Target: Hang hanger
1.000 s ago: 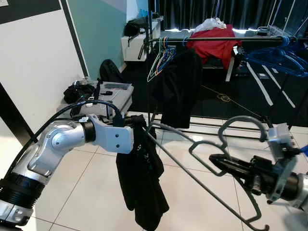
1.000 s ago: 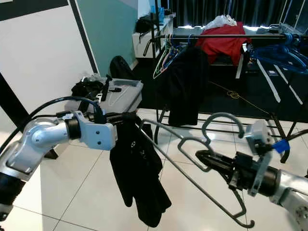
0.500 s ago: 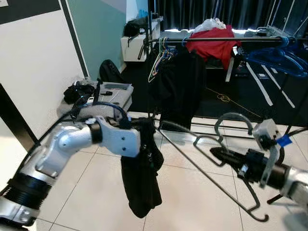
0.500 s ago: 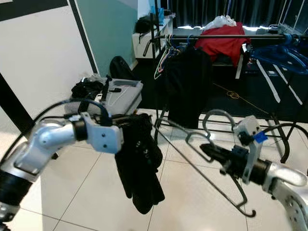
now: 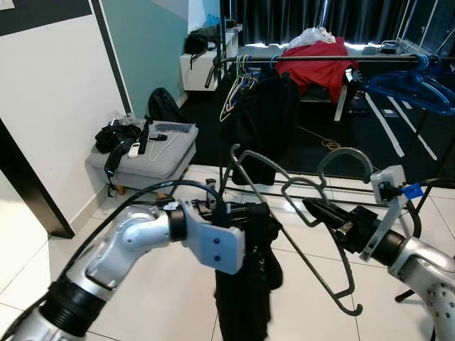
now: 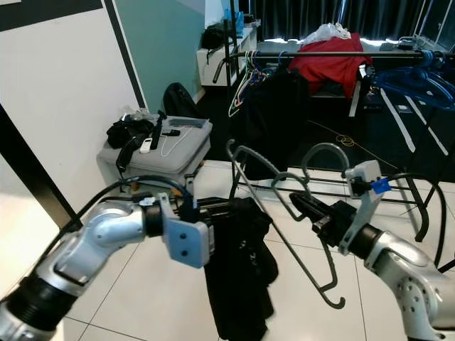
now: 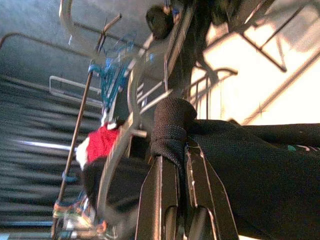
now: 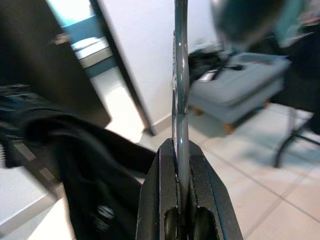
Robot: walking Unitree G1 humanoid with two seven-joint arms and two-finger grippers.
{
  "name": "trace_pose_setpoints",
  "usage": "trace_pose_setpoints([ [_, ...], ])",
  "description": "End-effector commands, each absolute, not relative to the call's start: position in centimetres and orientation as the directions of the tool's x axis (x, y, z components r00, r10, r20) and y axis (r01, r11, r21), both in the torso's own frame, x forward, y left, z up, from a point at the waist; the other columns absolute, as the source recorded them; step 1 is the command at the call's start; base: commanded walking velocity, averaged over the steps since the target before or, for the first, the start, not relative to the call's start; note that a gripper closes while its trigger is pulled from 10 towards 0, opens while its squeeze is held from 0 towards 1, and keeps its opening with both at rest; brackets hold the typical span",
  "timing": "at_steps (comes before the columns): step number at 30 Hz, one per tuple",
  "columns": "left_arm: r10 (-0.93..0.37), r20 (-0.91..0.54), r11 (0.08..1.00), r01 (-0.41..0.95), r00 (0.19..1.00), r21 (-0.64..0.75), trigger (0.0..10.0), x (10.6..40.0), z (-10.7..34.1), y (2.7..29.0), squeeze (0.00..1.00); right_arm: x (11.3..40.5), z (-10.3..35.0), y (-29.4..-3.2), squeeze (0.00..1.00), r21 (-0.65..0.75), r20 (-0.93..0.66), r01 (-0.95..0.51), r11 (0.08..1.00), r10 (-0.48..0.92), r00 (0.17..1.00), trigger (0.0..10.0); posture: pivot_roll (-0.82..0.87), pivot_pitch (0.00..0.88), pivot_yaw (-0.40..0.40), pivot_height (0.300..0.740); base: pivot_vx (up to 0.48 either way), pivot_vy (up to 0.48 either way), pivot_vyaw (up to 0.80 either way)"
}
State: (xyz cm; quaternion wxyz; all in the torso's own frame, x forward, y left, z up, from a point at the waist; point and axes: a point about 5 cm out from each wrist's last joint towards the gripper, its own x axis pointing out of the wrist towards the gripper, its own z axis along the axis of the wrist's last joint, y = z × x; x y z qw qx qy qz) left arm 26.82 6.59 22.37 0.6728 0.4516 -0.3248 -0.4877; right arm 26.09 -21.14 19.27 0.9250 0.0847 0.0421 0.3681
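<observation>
Right wrist view shows my right gripper [image 8: 181, 150] with its two black fingers pressed tight on the grey bar of the hanger [image 8: 180, 90] — the metal runs straight up out of the pinch. From my head camera, that gripper [image 5: 318, 211] holds the hanger [image 5: 284, 188] near its neck, the hook curving up above my wrist and one long arm slanting down to a small end hook over the tiled floor [image 5: 298, 284]. My left gripper [image 7: 176, 165] is clamped on a thick fold of the black garment [image 5: 245, 284], which hangs from that grip, between my two arms. Beyond stands the clothes rack [image 5: 327, 58] — its rail carries a dark garment, coloured hangers and blue hangers [image 5: 409, 85]. A grey padded bench sits by the wall on my left.
</observation>
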Motion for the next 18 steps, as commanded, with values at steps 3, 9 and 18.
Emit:
trace_pose_setpoints([
  [3,-0.927,0.012,0.154,0.351,0.374,0.923,10.0,27.9,22.7,7.0,0.0,26.0,20.2,-21.7,0.0,0.185,0.053,-0.683,0.706,0.687,0.725,10.0,-0.09,0.0,0.023,0.74,0.0,0.0,0.0],
  [9,-0.809,0.064,0.343,0.381,0.584,0.859,10.0,30.6,21.9,10.1,0.0,26.7,21.9,-24.6,0.0,0.151,0.178,-0.518,0.842,0.493,0.852,10.0,-0.11,0.0,0.034,0.74,0.0,0.0,0.0],
  [18,-0.644,0.196,0.636,0.375,0.74,0.675,10.0,32.2,24.2,15.7,0.0,25.5,19.8,-27.2,0.0,-0.128,0.038,-0.368,0.921,0.375,0.926,10.0,-0.09,0.0,0.031,0.74,0.0,0.0,0.0],
])
